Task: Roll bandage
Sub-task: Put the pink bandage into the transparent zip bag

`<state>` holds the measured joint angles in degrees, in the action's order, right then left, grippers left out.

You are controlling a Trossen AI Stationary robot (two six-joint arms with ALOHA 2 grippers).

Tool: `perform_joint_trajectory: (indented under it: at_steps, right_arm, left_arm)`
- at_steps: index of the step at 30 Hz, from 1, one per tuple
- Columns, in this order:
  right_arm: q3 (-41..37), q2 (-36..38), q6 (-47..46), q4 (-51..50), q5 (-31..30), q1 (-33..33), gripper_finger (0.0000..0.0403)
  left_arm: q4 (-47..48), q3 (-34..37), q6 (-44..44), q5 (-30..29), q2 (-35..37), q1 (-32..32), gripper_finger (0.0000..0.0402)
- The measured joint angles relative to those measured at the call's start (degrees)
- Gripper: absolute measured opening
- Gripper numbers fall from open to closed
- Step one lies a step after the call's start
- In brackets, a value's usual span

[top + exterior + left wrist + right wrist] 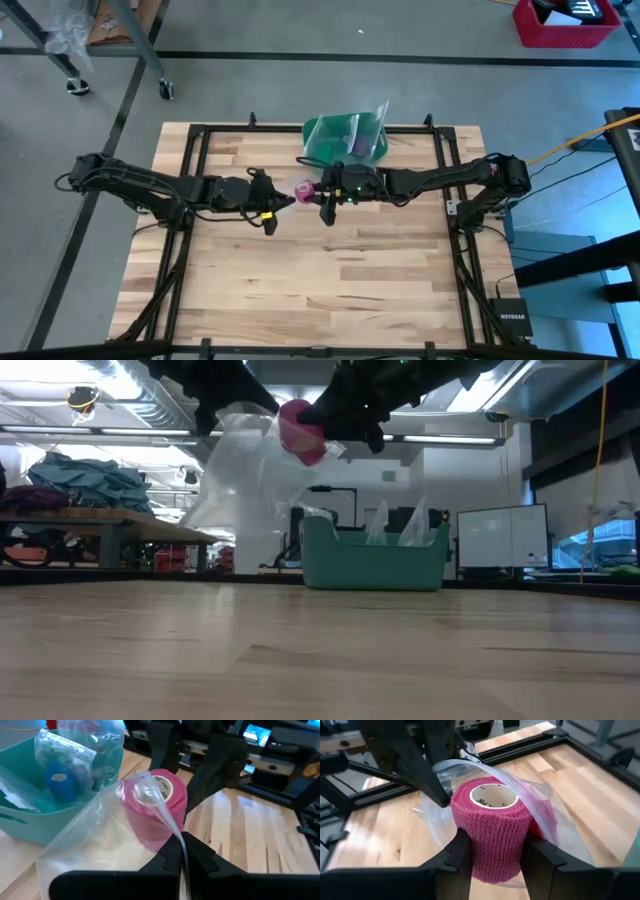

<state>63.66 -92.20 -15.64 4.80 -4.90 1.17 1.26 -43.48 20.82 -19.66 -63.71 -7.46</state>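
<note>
Right wrist view: bandage (492, 832), one pink roll with a white cardboard core, upright, partly out of the mouth of a clear plastic bag (540, 815). Right gripper (492, 857) clamped on the roll, one finger touching each side.

Bag: crinkly film draped over and behind the roll; left gripper (182, 852) pinched shut on an edge of the film just beside the roll, the roll (157, 805) lying beyond its fingertips.

Position: roll (300, 430) and bag (245, 480) held in the air well above the worktop (320, 650), as the low view shows. From above, roll (303, 187) sits between the left gripper (278, 203) and the right gripper (322, 195), over the middle of the worktop (320, 280).

Green bowl (345, 140): near the roll, toward the worktop's far edge, resting on the surface, holding more clear bags and a blue roll (59, 779).
</note>
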Motion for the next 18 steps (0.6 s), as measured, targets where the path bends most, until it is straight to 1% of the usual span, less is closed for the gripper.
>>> perform_joint_trajectory:
  at_steps: [6, 10, 12, 14, 18]
  right_arm:
    - [0.0, -0.98, -9.72, -0.39, -0.62, -0.01, 0.0131]
    - [-0.02, -2.98, -12.22, 5.47, -0.36, -0.24, 0.0133]
    - [-0.02, -3.86, -12.2, 8.71, 0.57, -0.45, 0.0153]
    - [-0.04, -4.62, -11.87, 11.48, 1.01, -0.44, 0.0182]
    - [-0.04, -4.61, -10.95, 11.71, 1.93, -0.39, 0.0238]
  left_arm:
    - [-0.85, 0.0, -0.64, 0.04, -0.04, -0.86, 0.0]
    - [-0.79, 0.0, -0.02, 0.6, -0.04, -0.86, 0.0]
    - [-0.85, 0.0, 0.0, 1.16, -0.04, -0.84, 0.0]
    - [-0.86, 0.0, 0.0, 1.47, -0.04, -0.86, 0.0]
    - [-0.81, 0.0, -0.35, 1.84, -0.04, -0.95, 0.0]
